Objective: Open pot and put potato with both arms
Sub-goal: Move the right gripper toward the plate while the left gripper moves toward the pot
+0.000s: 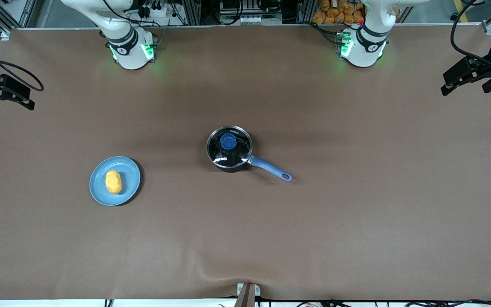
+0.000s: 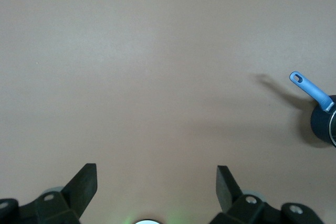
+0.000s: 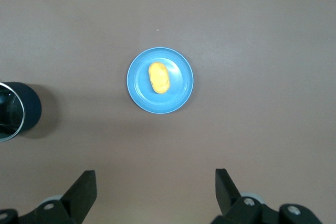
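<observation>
The black pot point(image 1: 229, 167) stands mid-table with a glass lid point(image 1: 218, 147) on it; the lid has a blue knob point(image 1: 228, 141). The pot's blue handle point(image 1: 271, 169) points toward the left arm's end. The potato point(image 1: 113, 182) lies on a light-blue plate point(image 1: 131, 175) toward the right arm's end. My left gripper point(image 2: 156, 167) is open and empty, high over bare table, with the pot point(image 2: 321, 124) at the view's edge. My right gripper point(image 3: 156, 171) is open and empty, high above the table, with the potato point(image 3: 159, 77) and pot point(image 3: 29, 109) in its view.
The brown table point(image 1: 356, 213) is wide. My black grippers with cables hang over its two ends point(image 1: 2, 91) point(image 1: 467, 74). The arm bases point(image 1: 132, 49) point(image 1: 362, 47) stand along the edge farthest from the front camera.
</observation>
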Action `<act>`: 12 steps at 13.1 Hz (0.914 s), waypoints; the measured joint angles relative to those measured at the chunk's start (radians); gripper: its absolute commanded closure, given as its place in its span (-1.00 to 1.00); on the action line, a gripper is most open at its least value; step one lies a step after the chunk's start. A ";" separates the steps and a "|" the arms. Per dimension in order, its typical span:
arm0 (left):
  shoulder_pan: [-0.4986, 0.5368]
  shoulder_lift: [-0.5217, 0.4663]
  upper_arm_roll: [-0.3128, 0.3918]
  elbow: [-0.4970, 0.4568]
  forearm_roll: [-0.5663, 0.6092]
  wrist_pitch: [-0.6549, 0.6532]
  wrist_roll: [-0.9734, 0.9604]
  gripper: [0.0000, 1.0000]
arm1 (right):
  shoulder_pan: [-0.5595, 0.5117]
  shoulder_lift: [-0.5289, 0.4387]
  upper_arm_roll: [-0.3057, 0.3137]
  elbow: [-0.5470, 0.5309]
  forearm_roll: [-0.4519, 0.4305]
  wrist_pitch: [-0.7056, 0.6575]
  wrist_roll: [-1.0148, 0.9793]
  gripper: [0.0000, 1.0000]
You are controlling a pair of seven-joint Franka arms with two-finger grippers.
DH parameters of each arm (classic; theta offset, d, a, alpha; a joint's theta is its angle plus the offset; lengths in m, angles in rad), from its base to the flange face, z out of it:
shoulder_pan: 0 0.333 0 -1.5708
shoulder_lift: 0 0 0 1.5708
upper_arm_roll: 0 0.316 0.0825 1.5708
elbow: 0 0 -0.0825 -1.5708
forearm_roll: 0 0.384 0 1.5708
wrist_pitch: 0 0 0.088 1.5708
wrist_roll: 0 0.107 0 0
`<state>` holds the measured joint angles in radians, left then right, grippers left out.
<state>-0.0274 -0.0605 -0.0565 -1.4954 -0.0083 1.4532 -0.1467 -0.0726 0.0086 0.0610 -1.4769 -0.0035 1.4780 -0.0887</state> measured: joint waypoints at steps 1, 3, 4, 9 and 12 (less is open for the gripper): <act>0.000 0.000 0.000 0.000 0.000 0.000 0.000 -1.00 | 0.001 0.000 0.000 -0.009 0.000 0.007 0.002 -1.00; 0.000 0.000 0.000 0.000 0.000 0.000 0.000 -1.00 | 0.001 -0.006 0.000 -0.023 0.000 0.024 0.006 -1.00; 0.000 0.000 0.001 0.000 0.000 0.000 0.000 -1.00 | 0.001 -0.010 0.000 -0.029 0.000 0.025 0.006 -1.00; -0.001 0.007 0.000 0.000 0.028 0.000 0.003 -1.00 | 0.047 0.014 0.006 -0.069 0.000 0.015 0.006 -1.00; -0.016 0.023 -0.016 0.000 0.028 0.000 0.003 -1.00 | 0.068 0.105 0.007 -0.083 0.000 0.027 0.006 -1.00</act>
<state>-0.0430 -0.0376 -0.0723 -1.4955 0.0198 1.4533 -0.1440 -0.0042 0.1133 0.0685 -1.5601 -0.0031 1.5053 -0.0830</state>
